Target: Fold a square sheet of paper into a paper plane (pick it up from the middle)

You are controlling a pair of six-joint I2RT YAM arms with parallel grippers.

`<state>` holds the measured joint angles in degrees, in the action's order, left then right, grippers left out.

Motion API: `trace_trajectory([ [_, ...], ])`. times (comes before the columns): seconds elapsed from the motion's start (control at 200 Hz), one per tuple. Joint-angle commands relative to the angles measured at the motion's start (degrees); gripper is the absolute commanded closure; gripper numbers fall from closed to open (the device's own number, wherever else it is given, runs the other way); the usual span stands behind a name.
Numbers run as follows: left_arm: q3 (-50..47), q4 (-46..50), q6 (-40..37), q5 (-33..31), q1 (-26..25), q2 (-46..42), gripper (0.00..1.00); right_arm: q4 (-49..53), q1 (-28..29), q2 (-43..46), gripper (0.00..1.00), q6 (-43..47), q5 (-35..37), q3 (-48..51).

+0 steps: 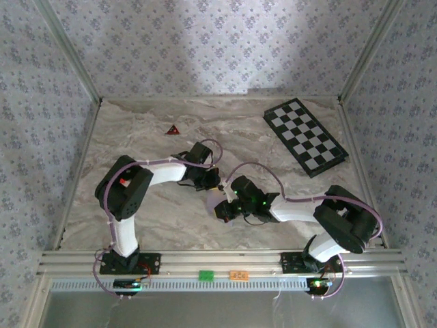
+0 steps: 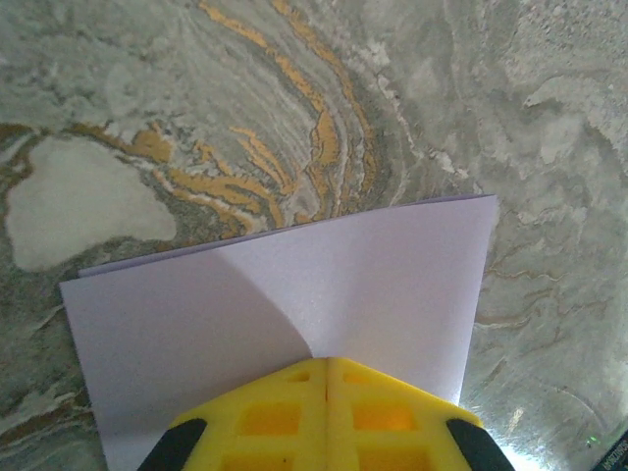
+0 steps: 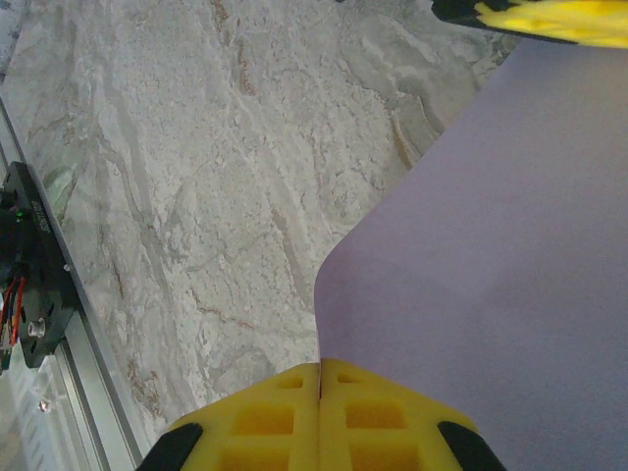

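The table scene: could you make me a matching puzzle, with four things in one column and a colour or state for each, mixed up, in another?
Things:
1 checkered board
2 small triangle
3 sheet of paper
4 left gripper

Colour or state:
A dark red
B pale lilac
C shut on the sheet of paper
D black and white

Pairs: 1-D, 2-A, 3-B, 4-C

The paper [image 2: 294, 324] is thin, smooth and matt, curving softly with no sheen. The fingers [image 2: 378, 392] are moulded yellow plastic with a dull finish. The worktop [image 2: 471, 88] is a smooth marble-patterned surface with a faint glare, and the rail [image 1: 218, 260] along its near edge is pale bare metal.
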<state>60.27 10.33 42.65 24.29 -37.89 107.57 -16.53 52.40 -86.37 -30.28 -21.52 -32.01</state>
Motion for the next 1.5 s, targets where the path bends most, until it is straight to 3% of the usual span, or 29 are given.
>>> trace_trajectory([
  [0.0, -1.9, 0.9, -0.6, -0.7, -0.1, 1.6, 0.94, 1.0, -0.3, -0.5, 1.00, -0.4, -0.5, 0.0],
  [1.154, -2.3, 1.1, -0.4, -1.1, 0.1, 0.3, 0.95, 3.5, -6.0, 1.3, 1.00, -1.2, -0.8, 1.2],
  [1.499, 3.7, 5.2, -2.7, -0.7, 0.5, -4.3, 0.94, 2.9, -5.8, 1.1, 1.00, -1.4, -2.5, 1.3],
])
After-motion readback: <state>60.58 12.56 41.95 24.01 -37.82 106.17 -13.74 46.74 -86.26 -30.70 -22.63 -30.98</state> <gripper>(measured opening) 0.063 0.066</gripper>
